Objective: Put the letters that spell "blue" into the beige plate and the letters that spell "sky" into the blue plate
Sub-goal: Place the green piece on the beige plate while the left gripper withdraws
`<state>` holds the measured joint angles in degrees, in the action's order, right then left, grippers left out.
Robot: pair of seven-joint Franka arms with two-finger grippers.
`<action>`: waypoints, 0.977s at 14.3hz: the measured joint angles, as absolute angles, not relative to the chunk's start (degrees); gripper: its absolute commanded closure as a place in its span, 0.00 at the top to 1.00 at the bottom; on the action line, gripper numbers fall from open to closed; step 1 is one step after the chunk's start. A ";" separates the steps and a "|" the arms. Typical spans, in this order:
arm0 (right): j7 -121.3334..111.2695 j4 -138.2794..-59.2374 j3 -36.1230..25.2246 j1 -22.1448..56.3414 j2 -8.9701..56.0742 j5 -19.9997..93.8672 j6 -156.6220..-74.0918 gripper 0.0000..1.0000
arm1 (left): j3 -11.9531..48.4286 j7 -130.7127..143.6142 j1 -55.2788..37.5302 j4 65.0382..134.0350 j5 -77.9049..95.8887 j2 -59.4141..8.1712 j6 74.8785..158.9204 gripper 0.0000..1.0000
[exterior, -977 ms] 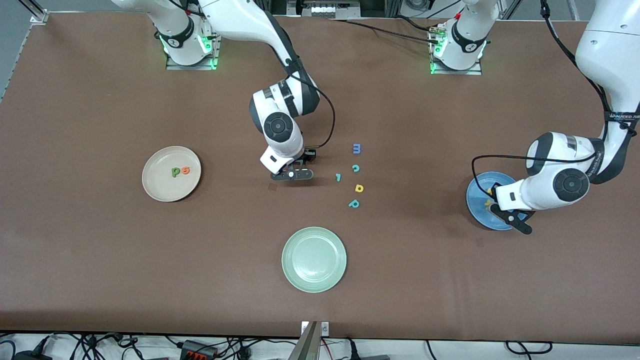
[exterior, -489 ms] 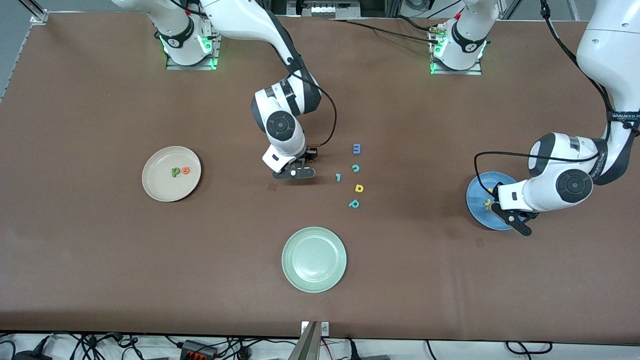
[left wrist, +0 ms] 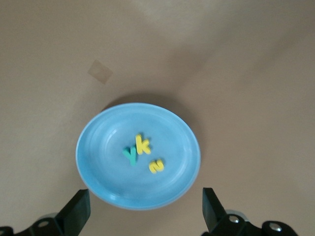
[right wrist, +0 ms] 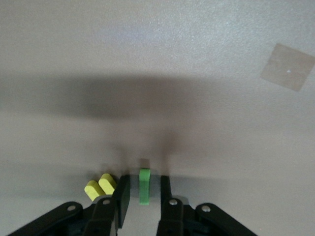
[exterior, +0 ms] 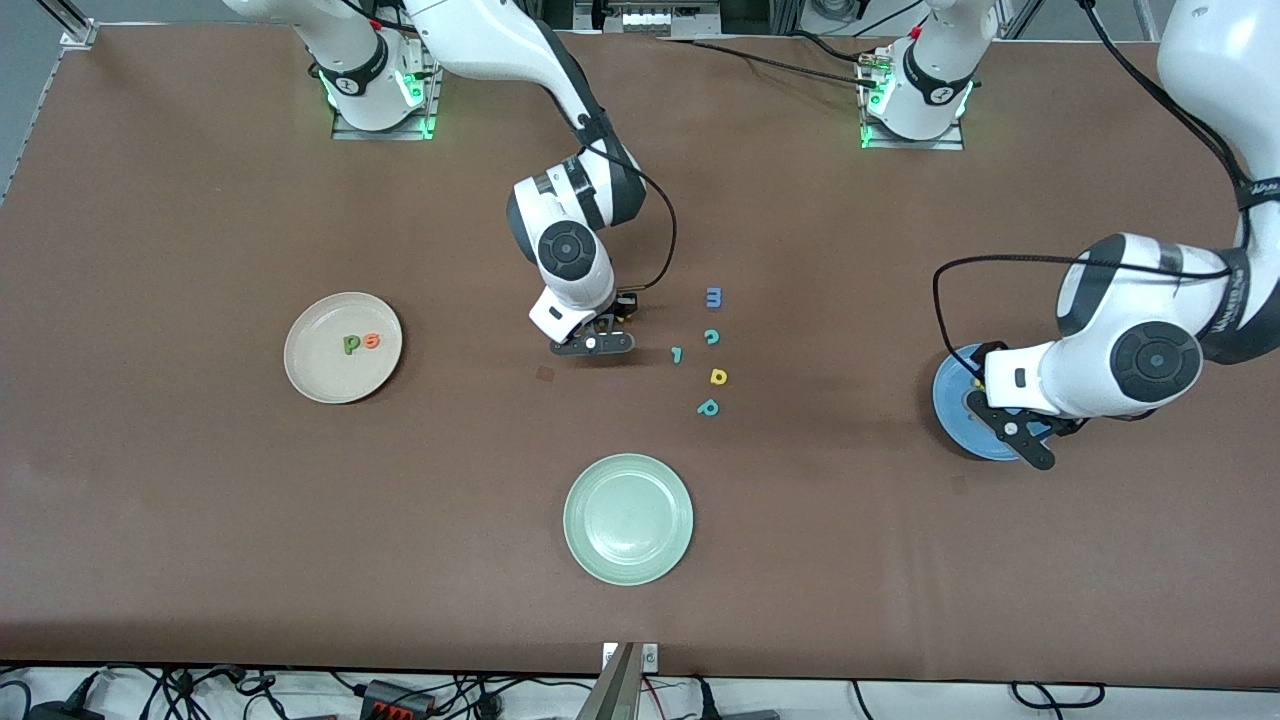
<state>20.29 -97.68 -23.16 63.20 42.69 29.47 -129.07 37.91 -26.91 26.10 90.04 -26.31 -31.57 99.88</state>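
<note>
The blue plate [left wrist: 98,182] holds a teal y [left wrist: 130,155], a yellow k [left wrist: 143,145] and a yellow s [left wrist: 156,166]. My left gripper [left wrist: 143,192] hangs open above this plate [exterior: 946,392], holding nothing. My right gripper [right wrist: 143,180] is down at the table's middle [exterior: 592,345]. Its fingers straddle the thin green bar l [right wrist: 144,187], open with a narrow gap showing on each side. The yellow u [right wrist: 100,187] lies just outside one finger. The beige plate [exterior: 320,375], toward the right arm's end, holds the dark green b [exterior: 351,344] and the orange e [exterior: 371,340].
Loose letters lie beside my right gripper: a blue m [exterior: 713,297], a teal c [exterior: 711,337], a small teal piece [exterior: 677,354], a yellow d [exterior: 718,377] and a teal p [exterior: 708,407]. A pale green plate [exterior: 628,518] sits nearer the front camera.
My left gripper went from shut to open over the blue plate and lifted well up. My right gripper edged toward the loose letters, its fingers narrowing around the green bar.
</note>
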 measured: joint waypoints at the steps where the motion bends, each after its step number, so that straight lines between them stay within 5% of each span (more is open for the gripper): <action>1: 20.29 -97.67 -23.17 63.20 42.69 29.47 -129.07 0.15 | 39.57 -25.70 26.10 87.71 -26.30 -31.41 95.72 1.00; 7: 20.29 -97.66 -23.43 63.08 42.69 29.47 -129.06 0.09 | 44.39 -14.47 25.46 78.04 -22.22 -30.54 79.99 1.00; 11: 20.28 -97.23 -27.44 62.59 42.10 29.47 -125.97 0.09 | 25.57 -10.19 15.43 76.30 -8.94 -25.38 78.44 1.00; 14: 16.23 -96.95 -35.99 62.30 41.26 29.46 -118.02 0.09 | 14.76 -10.18 10.63 74.85 -2.96 -22.63 78.83 1.00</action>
